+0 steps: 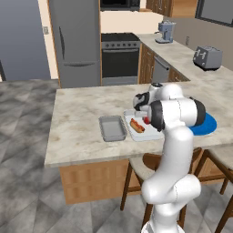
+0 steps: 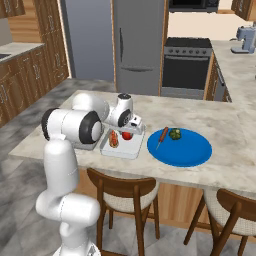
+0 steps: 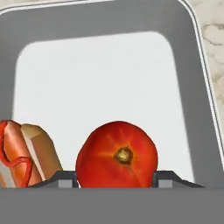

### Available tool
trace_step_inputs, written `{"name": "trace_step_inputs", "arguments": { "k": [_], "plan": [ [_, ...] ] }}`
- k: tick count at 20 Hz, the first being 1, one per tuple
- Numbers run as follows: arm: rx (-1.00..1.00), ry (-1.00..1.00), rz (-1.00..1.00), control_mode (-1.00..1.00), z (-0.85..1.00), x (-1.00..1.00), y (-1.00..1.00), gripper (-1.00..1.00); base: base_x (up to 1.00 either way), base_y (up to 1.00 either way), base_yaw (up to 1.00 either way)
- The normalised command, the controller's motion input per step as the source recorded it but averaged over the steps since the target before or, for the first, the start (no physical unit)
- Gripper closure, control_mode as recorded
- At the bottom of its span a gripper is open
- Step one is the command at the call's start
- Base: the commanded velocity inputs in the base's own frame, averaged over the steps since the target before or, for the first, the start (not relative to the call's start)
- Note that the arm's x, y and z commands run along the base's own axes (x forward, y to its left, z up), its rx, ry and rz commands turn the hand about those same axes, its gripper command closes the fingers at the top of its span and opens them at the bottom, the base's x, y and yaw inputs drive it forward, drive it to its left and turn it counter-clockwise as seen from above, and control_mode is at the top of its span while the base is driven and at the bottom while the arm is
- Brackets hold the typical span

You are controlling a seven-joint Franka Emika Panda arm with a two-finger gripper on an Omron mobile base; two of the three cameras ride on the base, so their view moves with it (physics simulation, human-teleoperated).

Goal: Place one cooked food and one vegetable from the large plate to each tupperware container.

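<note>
Hovering over the whitish tray [image 3: 105, 78], the gripper [image 3: 116, 181] clamps the tomato [image 3: 117, 154] between its fingertips; the hot dog [image 3: 26, 153] lies at nine o'clock of it, inside.

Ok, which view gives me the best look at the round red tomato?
Hand view: the round red tomato sits close up between the tool tips, over the whitish tray. Right base view shows it small; in left base view the arm hides most of it.
</note>
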Motion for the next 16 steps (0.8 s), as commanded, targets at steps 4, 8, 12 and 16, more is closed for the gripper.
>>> {"name": "trace_step_inputs", "arguments": {
  "k": [4, 8, 12, 16],
  "plan": [
    [0.00, 0.05, 0.00, -1.00, -0.23, 0.18, 0.00, 1.00, 0.00, 0.00, 0.00],
    [0.00, 0.03, 0.00, -1.00, -0.24, 0.14, 0.00, 1.00, 0.00, 0.00, 0.00],
    [0.00, 0.03, 0.00, -1.00, -0.38, 0.16, 0.00, 1.00, 0.00, 0.00, 0.00],
    [0.00, 0.02, 0.00, -1.00, -0.24, 0.05, 0.00, -1.00, 0.00, 0.00, 0.00]
  ]
}}
